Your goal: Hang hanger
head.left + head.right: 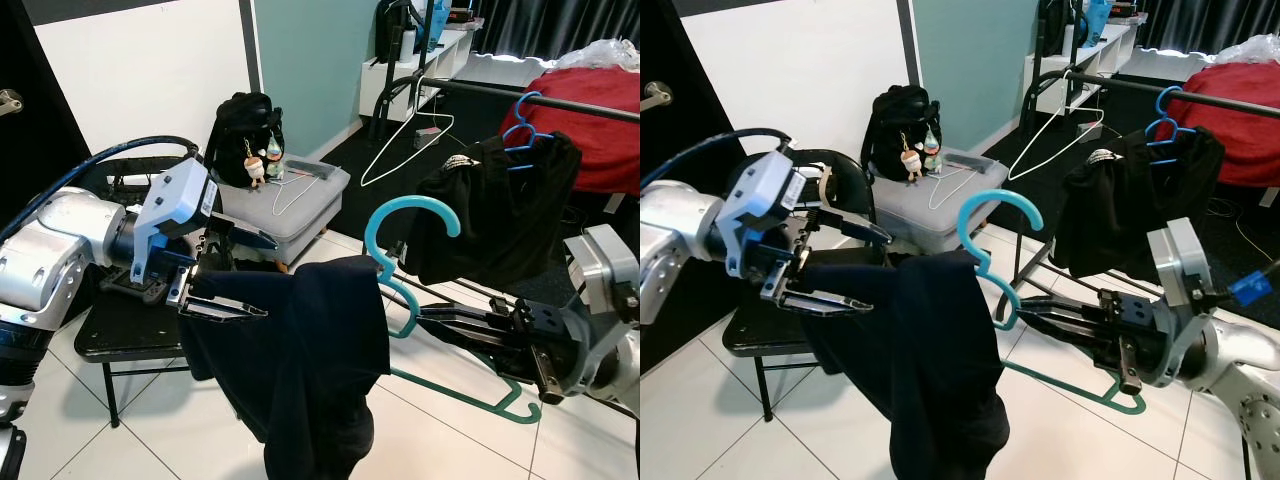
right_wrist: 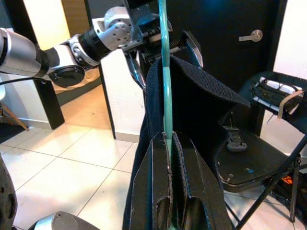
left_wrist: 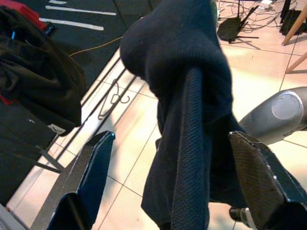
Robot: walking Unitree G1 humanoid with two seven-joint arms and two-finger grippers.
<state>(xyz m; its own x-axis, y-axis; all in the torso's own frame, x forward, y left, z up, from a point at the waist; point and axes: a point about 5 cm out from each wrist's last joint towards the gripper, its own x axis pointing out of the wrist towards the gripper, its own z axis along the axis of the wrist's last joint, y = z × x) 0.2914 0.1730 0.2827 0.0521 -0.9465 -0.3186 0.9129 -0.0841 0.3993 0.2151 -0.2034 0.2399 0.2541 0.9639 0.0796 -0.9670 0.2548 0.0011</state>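
teal plastic hanger [image 1: 400, 300] draped with a dark navy cloth [image 1: 300, 360] sits clamped in the right pincer [image 2: 168, 143]; left pincer [image 1: 225, 275], fingers apart, straddles the cloth's edge.

The hangers in view include one teal hanger [image 1: 420, 300] carrying a dark garment [image 1: 300, 360], one blue hanger [image 1: 522, 130] on the rail [image 1: 480, 90] with a second black garment [image 1: 500, 215] draped below it, and one bare white wire hanger [image 1: 405, 140] on the same rail. That makes two dark garments in all. There are two grippers, the left gripper [image 1: 225, 275] and the right gripper [image 1: 440, 322], each with two black fingers. One black folding chair [image 1: 120, 335] stands on the tiles, one grey storage box [image 1: 310, 205] sits behind it, and one black backpack [image 1: 245, 135] rests on that box with two small charms [image 1: 262, 165] dangling from it. One red heap [image 1: 600, 120] lies at the far right.
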